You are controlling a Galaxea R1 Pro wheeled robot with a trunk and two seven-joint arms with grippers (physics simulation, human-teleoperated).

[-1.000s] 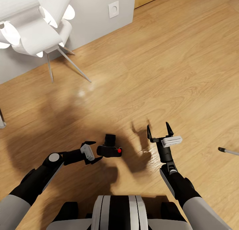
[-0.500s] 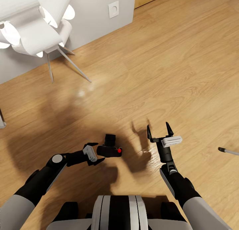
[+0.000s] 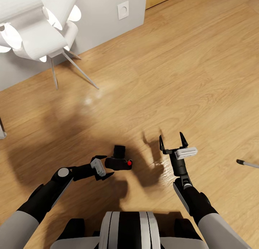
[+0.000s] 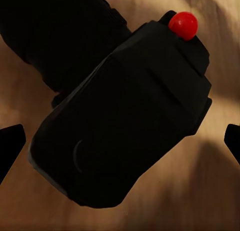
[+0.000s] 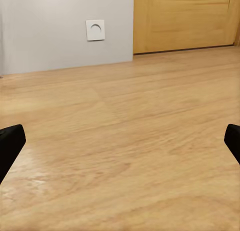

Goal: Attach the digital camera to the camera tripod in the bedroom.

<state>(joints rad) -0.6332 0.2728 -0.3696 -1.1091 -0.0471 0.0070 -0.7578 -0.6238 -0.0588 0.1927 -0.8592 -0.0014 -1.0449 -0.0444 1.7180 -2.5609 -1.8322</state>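
Left tool low, fingers apart – flanking digital camera; right tool raised, spread.

Digital camera: small, black, boxy; stubby lens pointing toward 12 o'clock, round red button at its 3 o'clock end. Lies on the light wood plank floor, low in the head view.

Tripod leg tip: silver with black foot, on the floor at the 3 o'clock edge.

Both hands — fingers spread
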